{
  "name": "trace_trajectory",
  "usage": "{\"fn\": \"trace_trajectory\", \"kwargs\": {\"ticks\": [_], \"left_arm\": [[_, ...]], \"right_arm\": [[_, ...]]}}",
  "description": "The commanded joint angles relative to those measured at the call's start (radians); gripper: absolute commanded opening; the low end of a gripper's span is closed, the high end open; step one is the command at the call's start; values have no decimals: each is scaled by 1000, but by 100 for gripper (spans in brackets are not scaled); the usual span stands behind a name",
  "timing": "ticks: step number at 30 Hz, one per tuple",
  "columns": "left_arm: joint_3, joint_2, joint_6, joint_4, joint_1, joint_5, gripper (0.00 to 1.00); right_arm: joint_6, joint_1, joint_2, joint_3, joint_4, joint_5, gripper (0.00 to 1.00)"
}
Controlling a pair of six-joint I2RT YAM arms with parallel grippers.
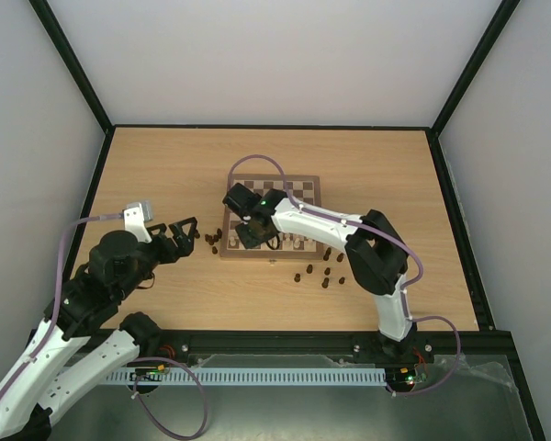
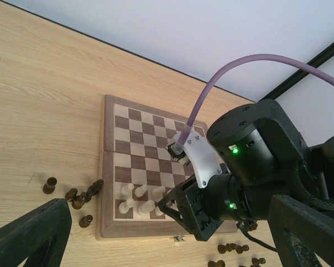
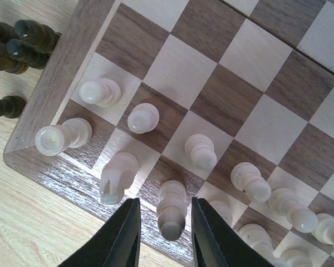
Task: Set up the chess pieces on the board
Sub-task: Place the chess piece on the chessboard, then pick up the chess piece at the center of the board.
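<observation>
The right fingers (image 3: 122, 239) stand narrowly apart, straddling an upright cream piece (image 3: 171, 214) on the board (image 3: 55, 83), in the near-edge row, third square from the corner. We see a thin gap on each side, so we judge nothing is gripped. The piece's long axis runs upright between the fingers. Any retreat should follow that axis to spare the neighbouring knight (image 3: 116, 178). The left fingers (image 2: 28, 236) gape wide over the tabletop (image 1: 165, 165), nearer the dark pieces (image 1: 213, 241) left of the board.
</observation>
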Motion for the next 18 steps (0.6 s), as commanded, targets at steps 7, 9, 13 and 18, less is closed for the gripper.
{"fn": "trace_trajectory", "kwargs": {"ticks": [7,9,13,18], "left_arm": [[-9,22,7,52,4,14,100],[-8,31,10,58,4,16,99],[-7,54,12,68,4,20,99],[-10,84,17,94,4,32,99]], "right_arm": [[-6,-6,-113,32,-56,11,33],[-5,-6,-138,34,-65,16,33],[1,-6,-219,10,-72,33,36],[10,-6,-344,-71,-77,59,44]]}}
